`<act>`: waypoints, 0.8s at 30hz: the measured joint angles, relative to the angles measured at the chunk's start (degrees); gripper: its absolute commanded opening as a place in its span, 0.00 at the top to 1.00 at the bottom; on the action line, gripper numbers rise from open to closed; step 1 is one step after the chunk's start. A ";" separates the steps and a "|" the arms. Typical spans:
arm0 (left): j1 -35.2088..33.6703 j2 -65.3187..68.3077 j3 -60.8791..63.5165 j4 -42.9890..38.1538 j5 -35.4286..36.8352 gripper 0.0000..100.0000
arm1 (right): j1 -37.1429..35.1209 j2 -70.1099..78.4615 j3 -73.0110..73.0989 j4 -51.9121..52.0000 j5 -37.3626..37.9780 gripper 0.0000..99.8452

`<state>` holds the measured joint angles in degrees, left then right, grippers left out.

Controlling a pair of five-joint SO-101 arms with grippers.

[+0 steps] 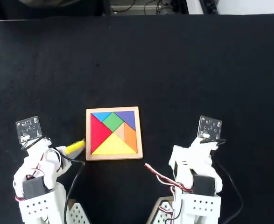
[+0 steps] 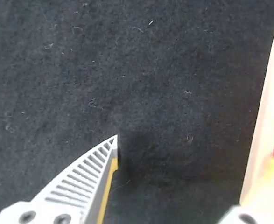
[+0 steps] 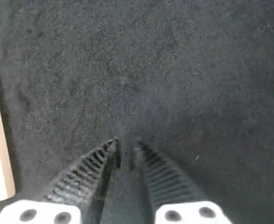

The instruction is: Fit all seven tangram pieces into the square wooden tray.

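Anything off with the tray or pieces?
Nothing stands out. All seven tangram pieces lie flat inside the wooden tray, with no visible gaps. The left gripper is open beside the tray, its yellow finger at the left rim; I can't tell whether they touch.

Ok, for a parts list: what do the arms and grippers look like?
Both are white plastic with black servo blocks and a small black circuit board at the wrist. The left arm trails black cable, the right arm a red-and-white lead. The left gripper has one yellow finger; the right gripper's fingers are ribbed.
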<state>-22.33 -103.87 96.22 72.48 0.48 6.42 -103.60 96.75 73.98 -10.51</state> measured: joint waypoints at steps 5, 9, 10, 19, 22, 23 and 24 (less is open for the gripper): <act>0.00 0.00 0.00 0.00 0.00 0.95 | 0.00 0.00 0.00 0.00 0.00 0.99; 0.00 0.00 0.00 0.00 0.00 0.97 | 0.00 0.00 0.00 0.00 0.00 0.99; 0.62 0.00 0.00 0.00 0.09 0.97 | 0.00 0.00 0.00 0.00 0.00 0.99; 4.92 0.00 0.00 0.18 0.00 0.97 | 0.00 0.00 0.00 0.00 0.00 0.99; 4.92 0.00 0.00 0.18 0.00 0.97 | 0.00 0.00 0.00 0.00 0.00 0.99; 4.92 0.00 0.00 0.18 0.00 0.97 | 0.00 0.00 0.00 0.00 0.00 0.99; 4.92 0.00 0.00 0.18 0.00 0.97 | 0.00 0.00 0.00 0.00 0.00 0.99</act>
<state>-17.41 -103.87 96.22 72.66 0.48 6.42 -103.60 96.75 73.98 -10.51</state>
